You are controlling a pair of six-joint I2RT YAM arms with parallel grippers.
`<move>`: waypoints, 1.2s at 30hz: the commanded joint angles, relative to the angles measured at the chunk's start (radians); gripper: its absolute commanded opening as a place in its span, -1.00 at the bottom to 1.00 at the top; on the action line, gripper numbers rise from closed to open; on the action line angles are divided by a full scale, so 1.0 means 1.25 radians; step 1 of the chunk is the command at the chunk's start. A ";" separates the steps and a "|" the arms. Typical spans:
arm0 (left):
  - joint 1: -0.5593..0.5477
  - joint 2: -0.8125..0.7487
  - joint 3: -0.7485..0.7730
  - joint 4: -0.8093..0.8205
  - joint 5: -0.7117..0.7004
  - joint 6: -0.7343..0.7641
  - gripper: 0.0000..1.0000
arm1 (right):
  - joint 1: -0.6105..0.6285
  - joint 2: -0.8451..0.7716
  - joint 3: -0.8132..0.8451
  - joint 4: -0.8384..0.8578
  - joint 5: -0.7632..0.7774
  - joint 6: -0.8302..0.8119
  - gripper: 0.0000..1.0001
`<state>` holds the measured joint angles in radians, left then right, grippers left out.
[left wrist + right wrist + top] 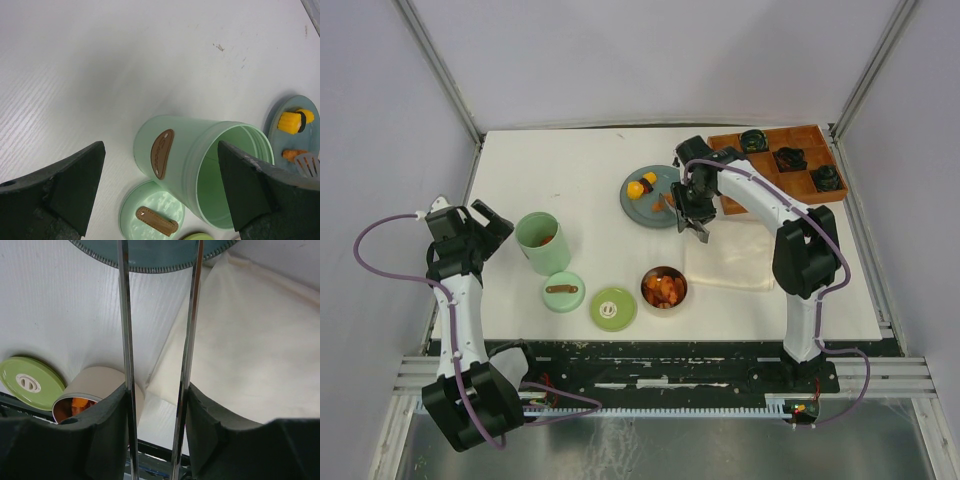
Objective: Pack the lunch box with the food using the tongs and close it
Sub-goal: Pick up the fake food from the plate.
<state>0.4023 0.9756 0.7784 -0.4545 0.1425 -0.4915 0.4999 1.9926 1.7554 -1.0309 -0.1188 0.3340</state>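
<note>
My right gripper (692,212) is shut on the silver tongs (124,315). Both tong arms press against its fingers (107,425) and reach toward the grey-blue plate (160,255). The tongs' tip (307,164) lies on the plate (295,107) beside an orange piece (294,154) and a yellow roll with a black band (292,121). The mint-green canister (537,242) stands uncovered, its flat lid (563,291) beside it. The steel bowl (664,288) holds orange food, and its lime-green lid (613,308) lies to its left. My left gripper (161,144) is open, just left of the canister (200,160).
A compartmented wooden tray (785,165) with dark objects sits at the back right. A folded cream cloth (730,260) lies under my right arm. The frame's posts stand at the table's back corners.
</note>
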 commanded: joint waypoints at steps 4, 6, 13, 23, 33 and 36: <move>0.002 0.003 0.003 0.028 0.014 -0.015 0.99 | 0.000 -0.015 0.017 0.065 0.024 0.056 0.06; 0.002 0.004 0.003 0.028 0.015 -0.015 0.99 | -0.002 -0.014 0.009 0.076 0.025 0.069 0.07; 0.002 0.006 0.003 0.029 0.018 -0.015 0.99 | -0.009 -0.010 -0.014 0.117 -0.011 0.103 0.09; 0.003 0.005 0.003 0.029 0.020 -0.015 0.99 | -0.015 -0.029 -0.024 0.130 -0.048 0.113 -0.13; 0.003 0.006 0.003 0.028 0.020 -0.015 0.99 | -0.021 -0.100 -0.051 0.162 -0.043 0.125 -0.31; 0.002 0.004 0.003 0.027 0.020 -0.015 0.99 | -0.021 -0.113 -0.052 0.160 -0.041 0.127 -0.32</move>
<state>0.4023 0.9859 0.7784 -0.4545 0.1596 -0.4915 0.4801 1.9408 1.6814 -0.8791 -0.1726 0.4774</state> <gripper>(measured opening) 0.994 0.417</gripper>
